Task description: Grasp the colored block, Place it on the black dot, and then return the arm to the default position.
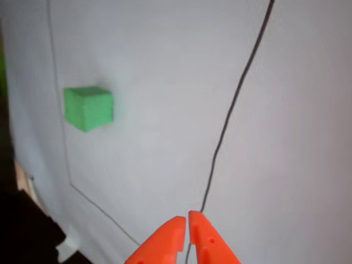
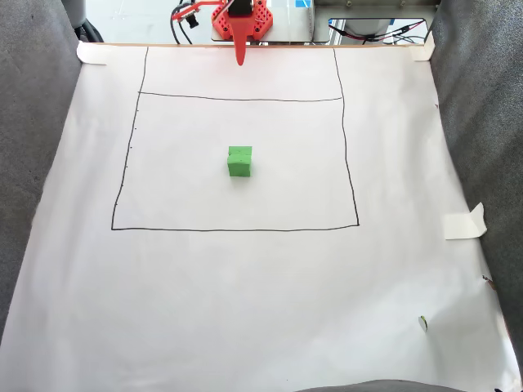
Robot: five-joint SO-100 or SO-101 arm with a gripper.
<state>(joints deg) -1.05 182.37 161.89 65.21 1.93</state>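
orange gripper (image 1: 184, 220) tips together, bright green foam block (image 1: 88, 108) apart

Green foam cube (image 2: 239, 162) (image 1: 88, 108) — upright, apparently intact — mid-rectangle on paper.

Foam cube (image 2: 239, 161): showing bright green, its top face lighter than its shaded front.
Tool (image 1: 185, 227): glowing bright orange in the other view, reading red-orange in the fixed view (image 2: 240, 59).
Paper sheet (image 2: 245, 310): lying plain white, looking pale bluish-grey in the other view.
Drawn lines (image 2: 237, 229): running thin and black, forming a rectangle on the paper.
Tape piece (image 2: 466, 223): appearing off-white at the sheet's right edge.
Surrounding fabric (image 2: 33, 147): showing dark grey.
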